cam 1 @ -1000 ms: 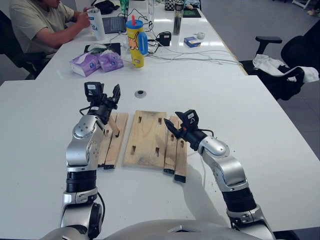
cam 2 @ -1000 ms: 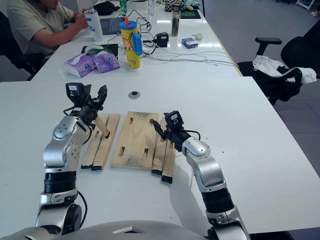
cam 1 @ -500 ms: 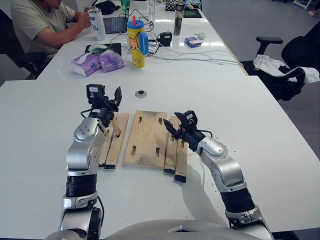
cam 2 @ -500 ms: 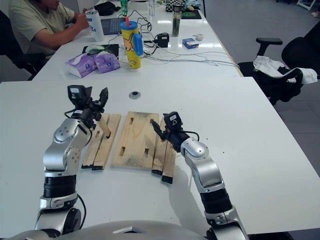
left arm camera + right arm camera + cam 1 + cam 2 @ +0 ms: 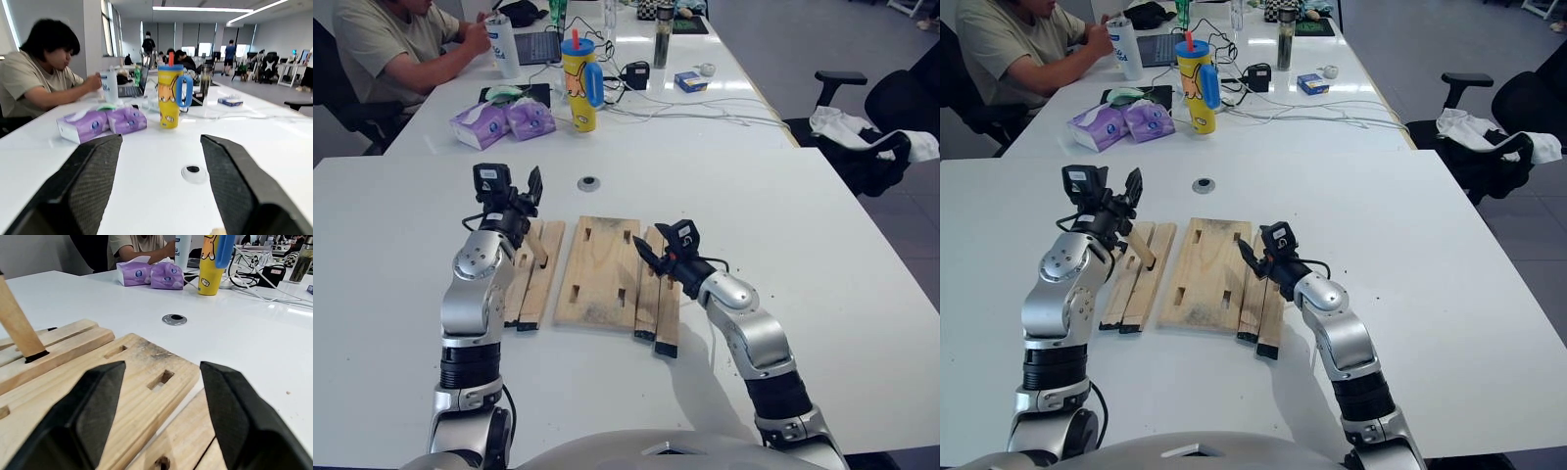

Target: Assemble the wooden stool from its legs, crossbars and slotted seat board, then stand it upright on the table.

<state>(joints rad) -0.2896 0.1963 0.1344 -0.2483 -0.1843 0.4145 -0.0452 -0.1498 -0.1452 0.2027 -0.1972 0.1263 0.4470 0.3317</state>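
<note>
the slotted seat board (image 5: 599,272) lay flat. left of it, the left gripper (image 5: 514,194) hung spread above two legs (image 5: 536,292) and a tilted crossbar (image 5: 539,251); right of it, the right gripper (image 5: 658,251), also spread, sat over more legs (image 5: 658,302). better to grip that crossbar low and square.

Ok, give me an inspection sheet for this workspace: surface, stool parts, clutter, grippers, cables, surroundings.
Surface: white table.
Job's things: slotted seat board flat; left planks and right planks beside it; tilted peg in a left plank; stool unassembled.
Clutter: grommet; tissue packs and tumbler on far table.
Grippers: left gripper above left planks, right gripper over right planks, fingers open.
Cables: cables on far table.
Surroundings: office chair.
</note>
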